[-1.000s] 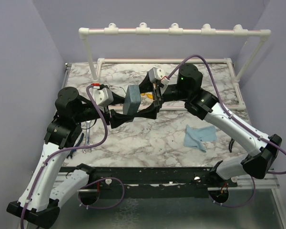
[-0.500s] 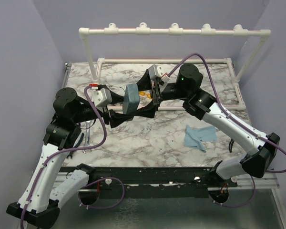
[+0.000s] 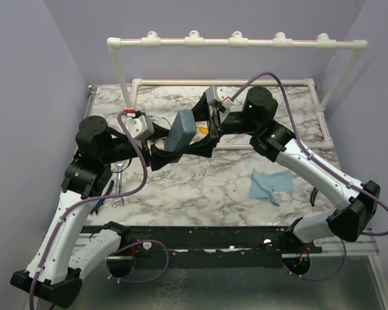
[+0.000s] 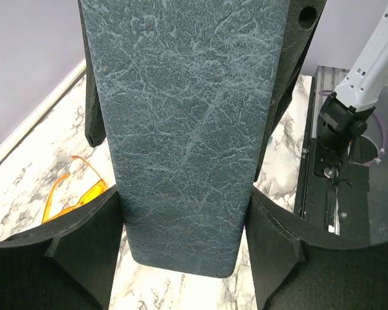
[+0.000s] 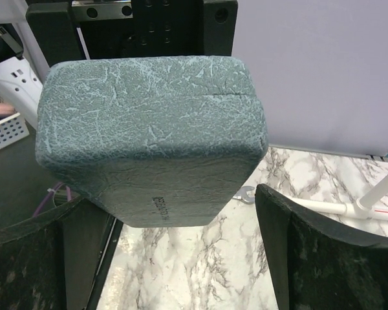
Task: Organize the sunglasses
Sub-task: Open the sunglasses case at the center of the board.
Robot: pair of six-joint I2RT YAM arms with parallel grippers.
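The grey-blue rectangular case (image 3: 182, 130) hangs tilted in the air over the table's middle. My left gripper (image 3: 174, 150) is shut on its near end; in the left wrist view (image 4: 184, 206) both black fingers press the case (image 4: 187, 129). My right gripper (image 3: 205, 126) is open around the far end; in the right wrist view (image 5: 165, 213) a gap shows between the case (image 5: 149, 135) and the right finger (image 5: 297, 245). The yellow-orange sunglasses (image 4: 71, 194) lie on the marble under the case and show in the top view (image 3: 202, 131). The dark wire pair shows in the top view just left of the case.
A blue cloth (image 3: 270, 184) lies on the marble at the right. Wrenches and small tools (image 3: 116, 188) lie at the table's left edge; one wrench (image 5: 246, 194) shows under the case. A white pipe frame (image 3: 236, 42) stands along the back.
The case has tipped, its top now leaning right and a little higher. Both grippers have shifted slightly with it. The left grip is unchanged.
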